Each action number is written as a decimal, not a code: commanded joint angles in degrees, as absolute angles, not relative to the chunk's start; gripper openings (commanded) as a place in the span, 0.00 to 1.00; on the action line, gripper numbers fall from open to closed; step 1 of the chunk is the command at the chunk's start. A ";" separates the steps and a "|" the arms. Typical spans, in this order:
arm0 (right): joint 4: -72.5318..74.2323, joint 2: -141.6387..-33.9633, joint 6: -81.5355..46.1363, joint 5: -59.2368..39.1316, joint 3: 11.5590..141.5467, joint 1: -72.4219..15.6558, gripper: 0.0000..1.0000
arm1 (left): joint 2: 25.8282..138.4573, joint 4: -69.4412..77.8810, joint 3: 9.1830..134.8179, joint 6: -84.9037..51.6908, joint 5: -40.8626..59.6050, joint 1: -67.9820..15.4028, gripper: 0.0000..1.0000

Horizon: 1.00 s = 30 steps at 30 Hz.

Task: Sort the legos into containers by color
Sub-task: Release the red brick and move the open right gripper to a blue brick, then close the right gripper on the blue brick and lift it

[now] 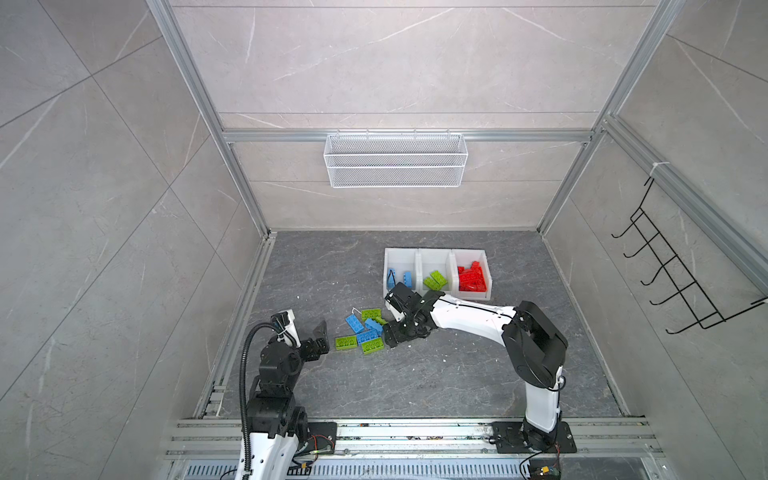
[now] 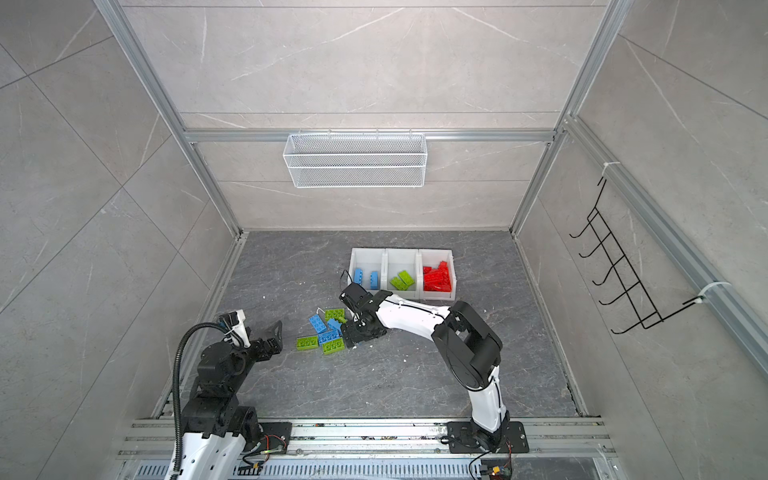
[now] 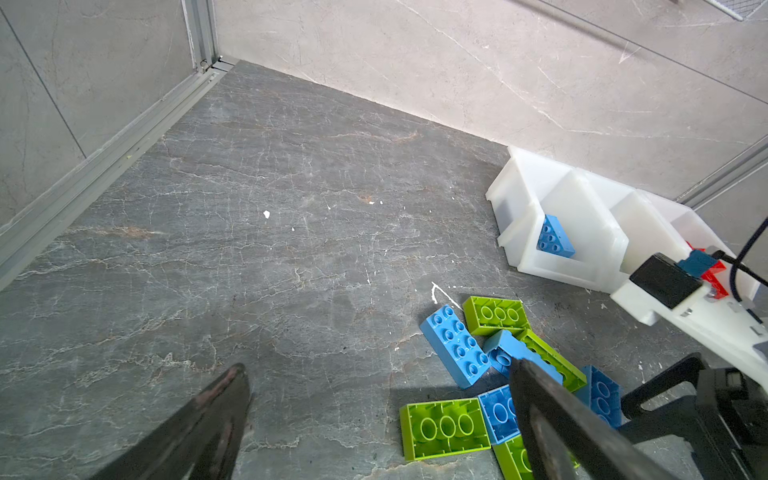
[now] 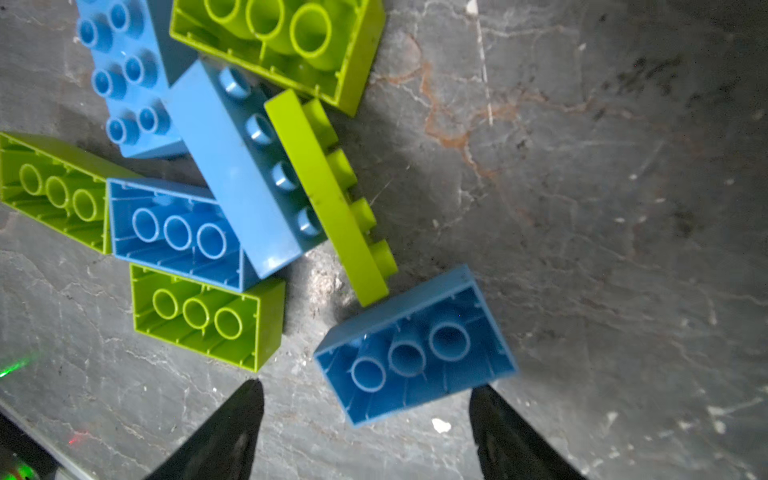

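**Reds done, blues and greens remain**

Red legos [image 1: 471, 278] all sit in the containers [image 1: 417, 250]. I judge we're about halfway: roughly eight blues and greens [image 1: 365, 330] litter the surface. My right jaws gape empty, an upturned blue brick [image 4: 415, 345] just ahead between their tips. Left jaws are wide open, the pile off to one side.

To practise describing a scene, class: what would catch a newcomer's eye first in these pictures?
The bright jumble of blue and green legos on the grey tabletop, with the right gripper open over an upturned blue brick. Behind it, the containers stand in a row, the right-hand one packed with red bricks.
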<state>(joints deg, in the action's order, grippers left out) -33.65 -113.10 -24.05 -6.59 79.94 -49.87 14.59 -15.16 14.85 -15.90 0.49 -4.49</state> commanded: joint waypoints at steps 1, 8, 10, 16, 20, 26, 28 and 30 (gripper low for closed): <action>-36.02 -115.18 -24.90 -4.17 81.96 -50.28 0.79 | 14.14 -14.93 15.25 -16.68 0.46 -4.48 1.00; -38.86 -115.82 -23.03 1.49 82.09 -50.03 0.69 | 14.07 -14.94 15.24 -16.57 0.50 -4.44 1.00; -38.73 -113.99 -22.81 2.77 80.58 -49.52 0.65 | 14.06 -14.93 15.21 -16.54 0.47 -4.48 1.00; -36.83 -110.84 -21.21 2.17 77.00 -48.78 0.60 | 13.89 -15.03 15.23 -16.52 0.45 -4.48 1.00; -36.09 -111.73 -21.28 0.95 77.46 -48.60 0.60 | 13.71 -15.10 15.14 -16.64 0.44 -4.48 1.00; -34.41 -113.76 -20.92 -0.99 79.38 -48.60 0.69 | 13.18 -15.34 15.15 -16.70 0.13 -4.48 1.00; -34.80 -114.33 -20.96 -0.68 80.25 -48.54 0.67 | 13.10 -15.31 15.13 -16.67 0.11 -4.48 1.00; -35.50 -114.99 -21.01 -0.48 81.19 -48.52 0.65 | 13.01 -15.38 15.09 -16.53 0.51 -4.52 1.00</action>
<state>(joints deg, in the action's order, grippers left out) -35.31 -113.30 -21.37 -0.25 79.05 -48.62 13.56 -15.49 14.85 -15.90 0.49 -4.49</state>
